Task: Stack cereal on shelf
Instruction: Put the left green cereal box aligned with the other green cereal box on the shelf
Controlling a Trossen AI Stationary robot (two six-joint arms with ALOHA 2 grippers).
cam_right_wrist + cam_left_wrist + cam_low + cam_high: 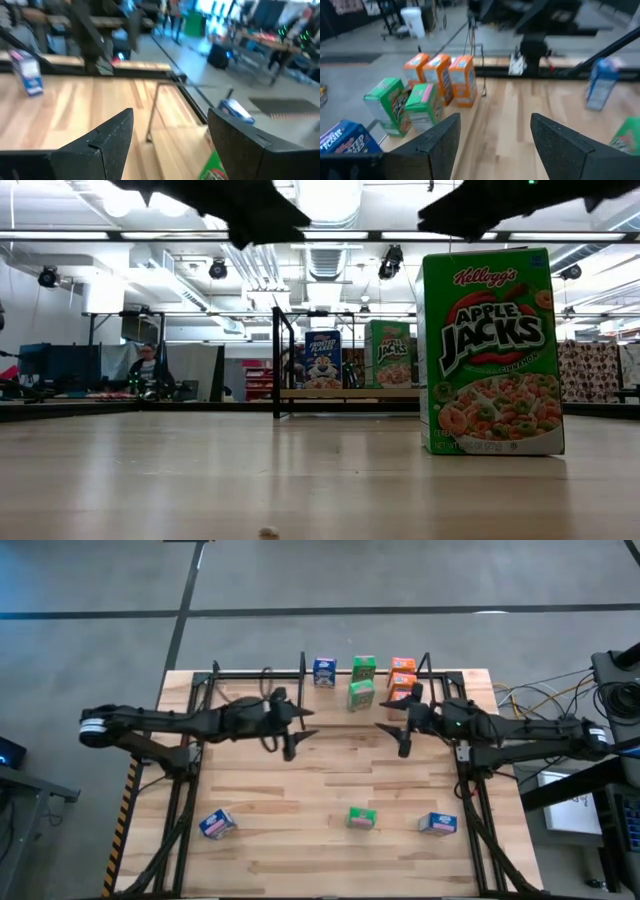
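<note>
Upright, a green Apple Jacks box point(491, 352) shows colourful cereal rings.

I see 2 matte black jointed arms; the left arm point(180, 724) has a white band, the right arm point(520, 728) a green light.

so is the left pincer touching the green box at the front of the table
Apart. In the high view the left pincer sits mid-table, with bare wood between it and the green Apple Jacks box near the front edge.
</note>
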